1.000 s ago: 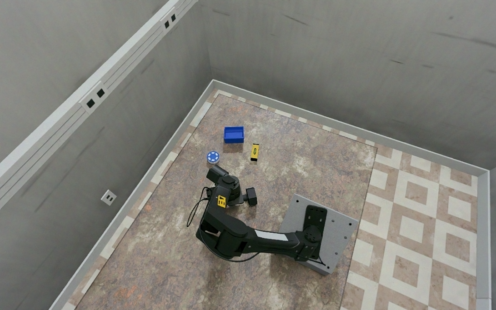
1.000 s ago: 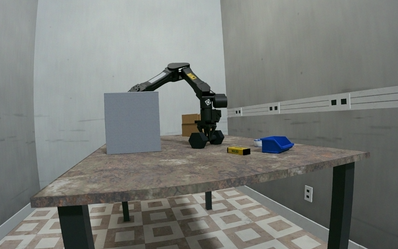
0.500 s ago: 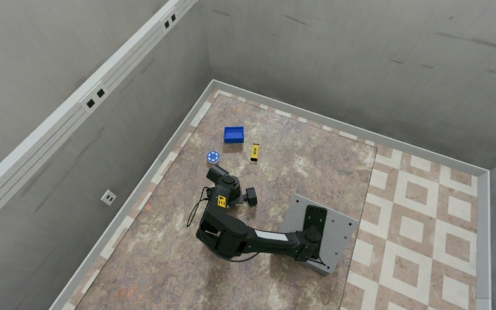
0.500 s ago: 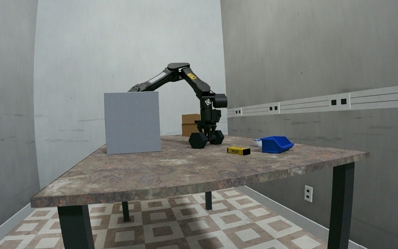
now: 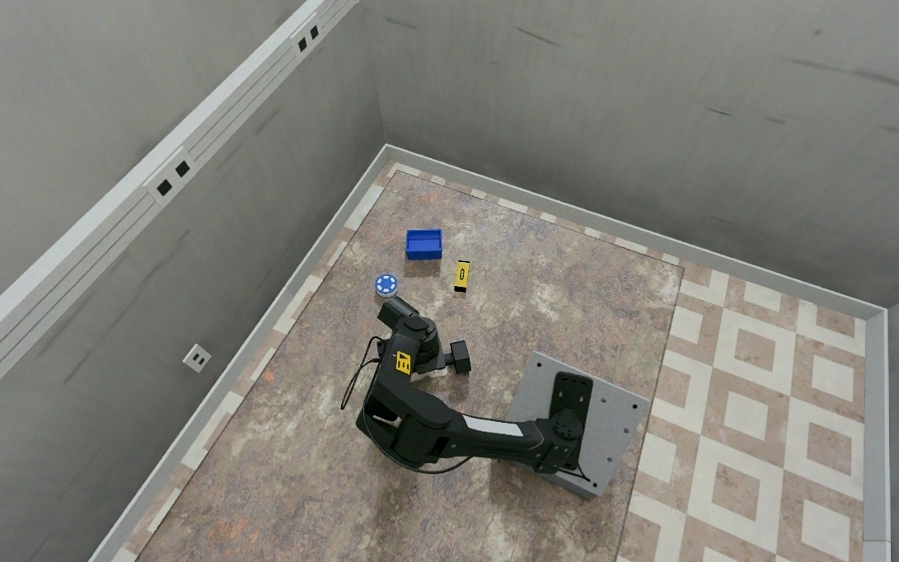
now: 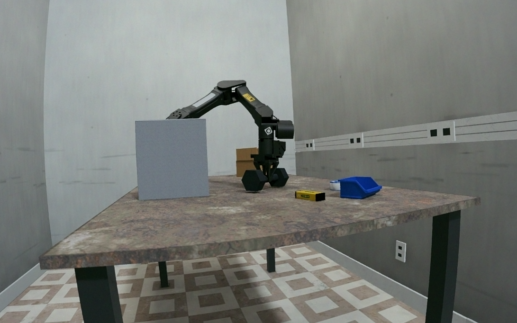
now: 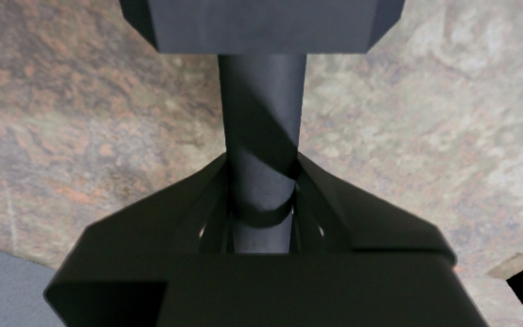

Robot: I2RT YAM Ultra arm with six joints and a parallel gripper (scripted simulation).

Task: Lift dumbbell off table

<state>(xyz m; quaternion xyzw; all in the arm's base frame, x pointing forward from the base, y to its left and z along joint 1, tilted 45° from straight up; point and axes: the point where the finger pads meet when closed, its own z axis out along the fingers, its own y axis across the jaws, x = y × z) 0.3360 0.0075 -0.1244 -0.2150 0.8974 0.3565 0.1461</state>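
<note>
You had the marbled table (image 6: pixel 228 225) beneath the jaws, with the grey base block (image 6: pixel 171 158) behind them. Your gripper (image 6: pixel 268 177) pointed straight down, jaws clamped on the black dumbbell's (image 6: pixel 255 180) handle, one hex head to each side, barely above the tabletop. Ahead of the jaws sat the blue bin (image 6: pixel 358 187), the yellow-and-black box (image 6: pixel 309 195) and the blue-and-white disc (image 5: pixel 386 284).

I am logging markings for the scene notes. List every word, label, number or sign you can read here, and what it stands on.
No text can be read.
Yellow sticker on the arm: black marks, too small to read.
White emblem on the wrist: a symbol, no letters.
Yellow box: dark label, blurred.
</note>
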